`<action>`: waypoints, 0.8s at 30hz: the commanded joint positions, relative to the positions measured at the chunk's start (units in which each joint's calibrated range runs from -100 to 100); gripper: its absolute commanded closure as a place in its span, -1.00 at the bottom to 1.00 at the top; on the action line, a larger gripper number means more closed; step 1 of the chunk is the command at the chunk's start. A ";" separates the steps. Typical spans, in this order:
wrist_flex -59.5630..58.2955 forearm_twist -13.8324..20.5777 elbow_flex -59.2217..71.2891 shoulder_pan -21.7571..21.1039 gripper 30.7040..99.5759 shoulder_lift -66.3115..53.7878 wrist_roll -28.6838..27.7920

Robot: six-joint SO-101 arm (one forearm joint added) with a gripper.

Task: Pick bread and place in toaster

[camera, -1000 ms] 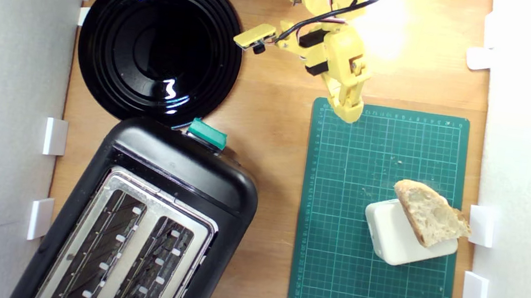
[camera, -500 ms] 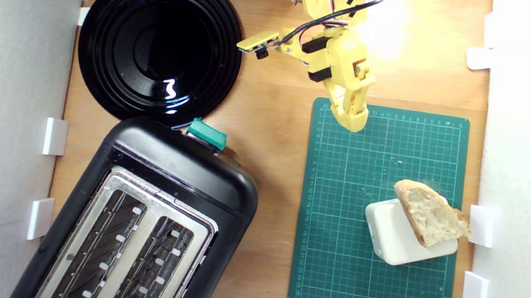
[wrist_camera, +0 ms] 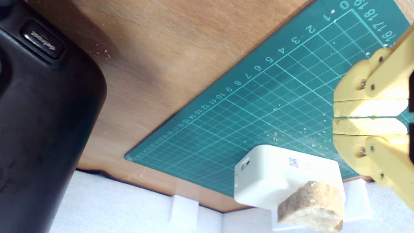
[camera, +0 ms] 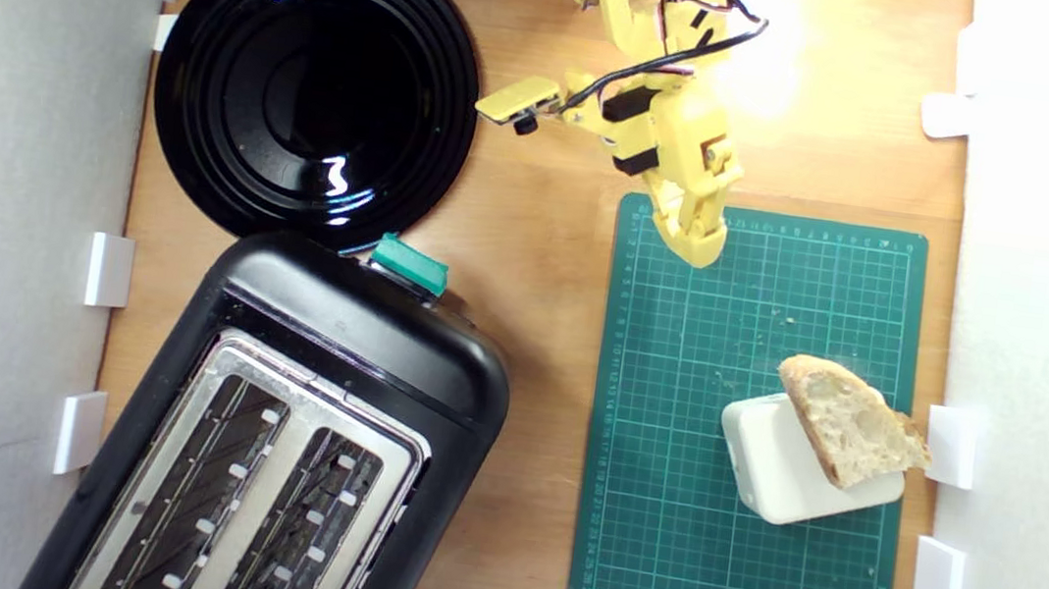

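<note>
With its jaws pressed together and empty, the gripper [camera: 696, 245] should spread wide before descending over the bread [camera: 851, 423], which leans on the white box [camera: 775, 476], well apart.

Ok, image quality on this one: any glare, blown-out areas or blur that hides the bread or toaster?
Exterior view: a bright hotspot washes out the wooden table beside the arm, and the black plate carries specular streaks; the bread and toaster read clearly. Wrist view: the gripper is bright and soft-edged up close, the toaster is a dark mass with a readable defrost button, and the bread is sharp enough.
</note>
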 commanded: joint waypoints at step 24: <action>-18.05 7.52 -11.29 -1.78 0.25 18.18 0.37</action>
